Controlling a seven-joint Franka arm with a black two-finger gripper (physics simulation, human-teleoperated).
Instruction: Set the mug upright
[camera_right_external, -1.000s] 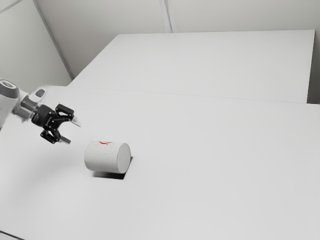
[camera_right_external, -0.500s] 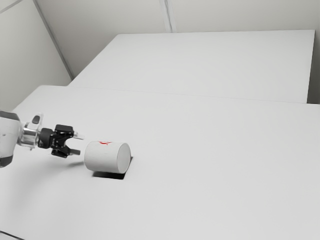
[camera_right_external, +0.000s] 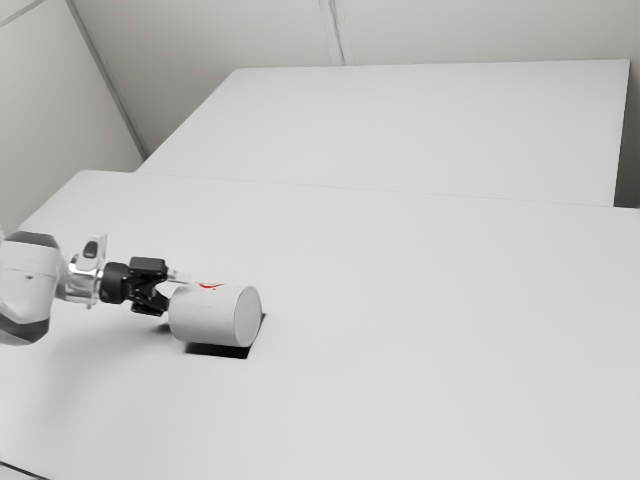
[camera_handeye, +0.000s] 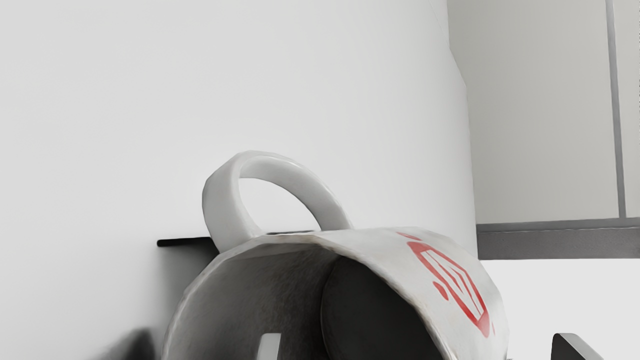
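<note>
**White mug (camera_right_external: 205, 316) on its side by my gripper (camera_right_external: 176, 291)**

In the exterior view, it lies on the white table (camera_right_external: 420, 320), base toward that view's right.

In the wrist view, its mouth (camera_handeye: 250, 290) faces me, looped handle (camera_handeye: 287, 172) and red logo (camera_handeye: 452, 282) showing; my fingers (camera_handeye: 270, 347) stand spread.

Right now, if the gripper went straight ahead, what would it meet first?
The mug, lying on its side with its mouth toward the gripper. One finger lines up with the opening and the other runs outside, so the wall may pass between them; the depth is hard to judge.
</note>
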